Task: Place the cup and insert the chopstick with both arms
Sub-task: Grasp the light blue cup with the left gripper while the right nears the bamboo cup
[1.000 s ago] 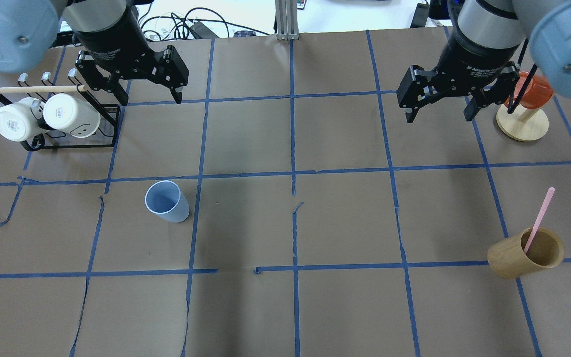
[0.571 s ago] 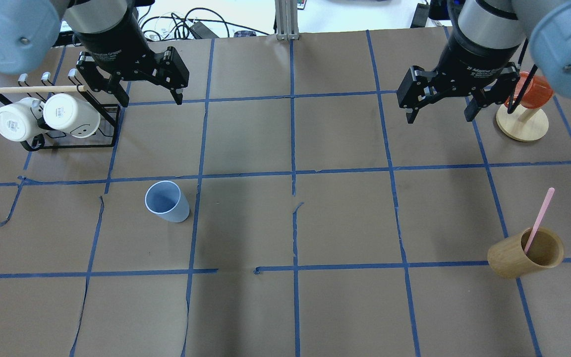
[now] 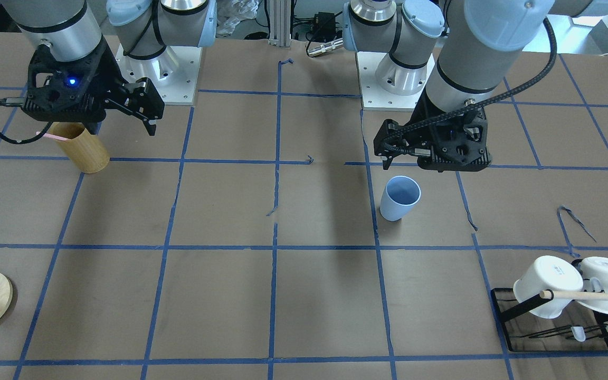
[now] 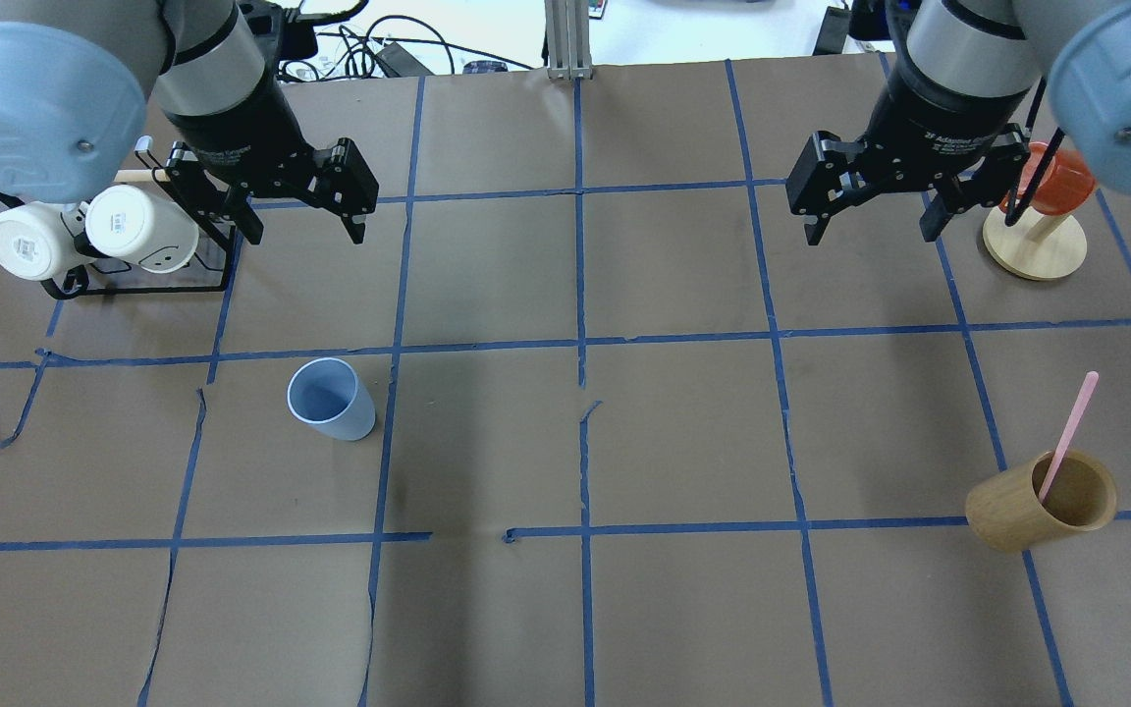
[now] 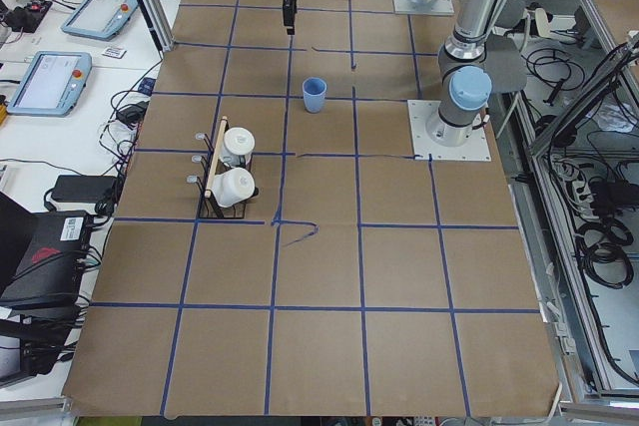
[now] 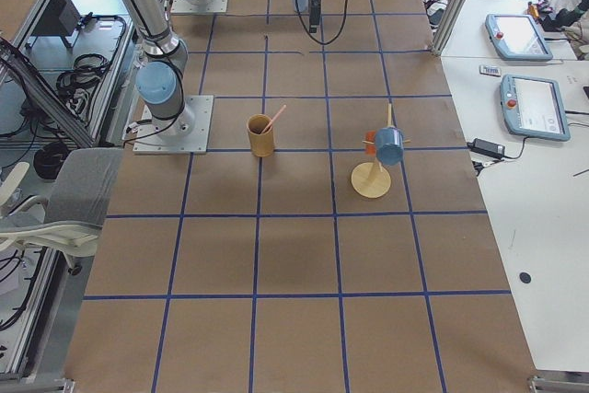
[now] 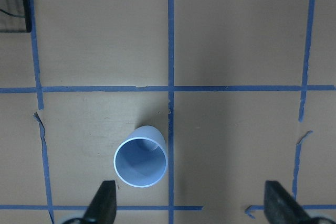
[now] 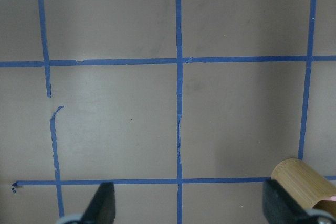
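Edging nearer the blue cup (image 4: 331,399): left pincer (image 4: 307,236), splayed.

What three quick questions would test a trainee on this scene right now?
1. True or false: the blue cup holds the pink chopstick.
2. The left gripper and right gripper are: A. both open and empty B. both shut on cups C. one open, one shut
3. How many white mugs sit on the black rack?
Key: 1. False. The blue cup is empty, and the chopstick leans in the wooden cup. 2. A. 3. Two.
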